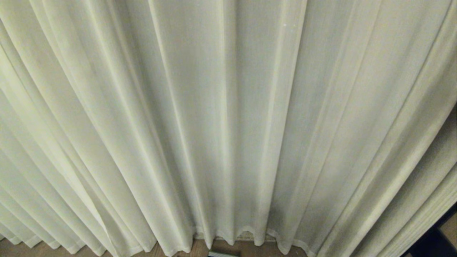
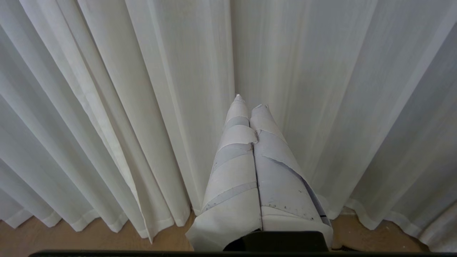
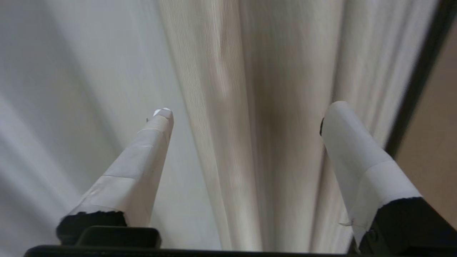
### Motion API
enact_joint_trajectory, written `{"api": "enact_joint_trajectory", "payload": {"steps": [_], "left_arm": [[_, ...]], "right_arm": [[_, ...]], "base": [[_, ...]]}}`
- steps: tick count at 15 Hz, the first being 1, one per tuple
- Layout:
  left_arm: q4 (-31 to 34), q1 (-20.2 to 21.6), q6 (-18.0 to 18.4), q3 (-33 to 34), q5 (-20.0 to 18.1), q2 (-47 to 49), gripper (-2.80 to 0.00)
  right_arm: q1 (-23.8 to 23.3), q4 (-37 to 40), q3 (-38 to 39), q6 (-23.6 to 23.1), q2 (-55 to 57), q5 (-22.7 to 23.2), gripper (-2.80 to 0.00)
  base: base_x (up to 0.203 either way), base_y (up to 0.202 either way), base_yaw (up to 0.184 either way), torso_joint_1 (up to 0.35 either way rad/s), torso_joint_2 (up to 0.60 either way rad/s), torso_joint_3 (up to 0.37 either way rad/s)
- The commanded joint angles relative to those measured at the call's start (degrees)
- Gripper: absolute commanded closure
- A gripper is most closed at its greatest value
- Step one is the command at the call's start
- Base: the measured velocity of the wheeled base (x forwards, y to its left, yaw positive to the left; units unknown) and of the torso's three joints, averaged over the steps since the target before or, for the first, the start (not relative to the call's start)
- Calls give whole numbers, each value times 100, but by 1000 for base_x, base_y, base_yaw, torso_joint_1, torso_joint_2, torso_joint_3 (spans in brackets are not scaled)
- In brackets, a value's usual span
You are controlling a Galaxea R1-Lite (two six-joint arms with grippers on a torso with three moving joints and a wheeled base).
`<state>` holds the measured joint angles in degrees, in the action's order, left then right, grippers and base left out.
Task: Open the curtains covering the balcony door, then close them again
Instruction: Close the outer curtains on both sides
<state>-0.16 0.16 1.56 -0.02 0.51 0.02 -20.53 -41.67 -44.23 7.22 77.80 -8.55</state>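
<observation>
The cream-white curtains [image 1: 228, 125] hang drawn across the whole head view, pleated down to the floor. They hide the balcony door. Neither gripper shows in the head view. My left gripper [image 2: 250, 101] is shut and empty, its taped fingers pressed together and pointing at the curtains [image 2: 142, 107] well above their hems. My right gripper [image 3: 250, 110] is open, fingers wide apart, facing a thick bunch of pleats of the curtains [image 3: 214, 64] that shows between them; the fingers do not clamp the fabric.
Wooden floor [image 2: 35, 235] runs along under the hems [image 1: 21, 248]. At the curtain's right edge a dark vertical strip [image 3: 425, 71] borders a brown surface [image 3: 442, 125]. A dark shape [image 1: 433, 239] sits at the lower right of the head view.
</observation>
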Motion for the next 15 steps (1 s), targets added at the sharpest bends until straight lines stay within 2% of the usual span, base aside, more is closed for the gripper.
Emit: {"api": "enact_joint_trajectory", "payload": {"steps": [1, 5, 13, 15], "left_arm": [[-2, 2, 2, 1, 2, -2, 0], [-2, 2, 2, -2, 2, -2, 0], [-2, 2, 2, 1, 2, -2, 0], [-2, 2, 2, 2, 2, -2, 0]], "right_arm": [[-12, -65, -588, 13, 740, -3, -280], [-13, -93, -1712, 17, 1708, 3, -280], [22, -67, -3473, 138, 3062, 25, -280], [39, -89, -3765, 198, 3341, 173, -280]], "base": [[0, 0, 0, 0, 0, 0], [0, 0, 0, 0, 0, 0], [0, 0, 0, 0, 0, 0], [0, 0, 0, 0, 0, 0]]}}
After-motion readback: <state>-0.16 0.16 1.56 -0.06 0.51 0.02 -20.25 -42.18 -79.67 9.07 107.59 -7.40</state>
